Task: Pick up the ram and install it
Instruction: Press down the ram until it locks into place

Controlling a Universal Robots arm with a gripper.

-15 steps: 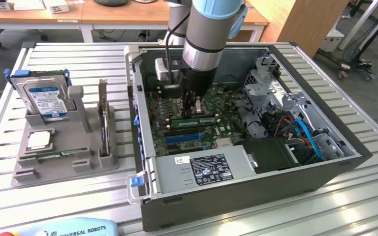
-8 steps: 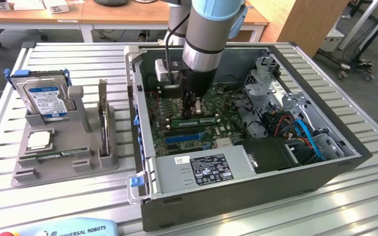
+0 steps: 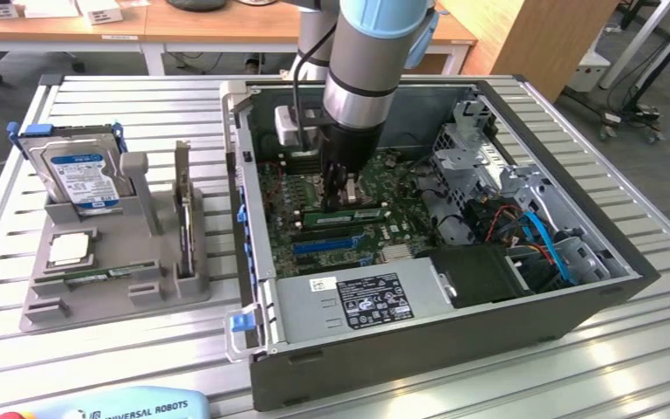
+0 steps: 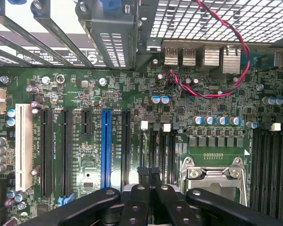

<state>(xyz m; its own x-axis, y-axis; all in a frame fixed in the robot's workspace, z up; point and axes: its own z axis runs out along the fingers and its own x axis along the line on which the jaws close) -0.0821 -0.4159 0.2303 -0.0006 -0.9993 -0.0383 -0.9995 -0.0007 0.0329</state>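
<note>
My gripper (image 3: 338, 194) reaches down into the open computer case (image 3: 452, 349), over the green motherboard (image 3: 370, 236). In the wrist view its black fingers (image 4: 137, 197) are pressed together, with my gripper (image 4: 148, 173) shut over the near end of the black memory slots (image 4: 161, 150). Directly under the fingertips a ram (image 3: 352, 213), a narrow green stick, stands on edge along the slots. I cannot tell whether the fingers touch it. Another green ram stick (image 3: 91, 278) lies in the grey holder (image 3: 114, 301) on the exterior view's left.
The grey holder also carries a blue-labelled hard drive (image 3: 79, 170) and a square silver processor chip (image 3: 70, 249). Inside the case are the processor socket (image 4: 212, 176), a blue slot (image 4: 106, 146), red cables (image 4: 226, 80), the drive cage (image 3: 475, 144) and a labelled metal box (image 3: 358, 301).
</note>
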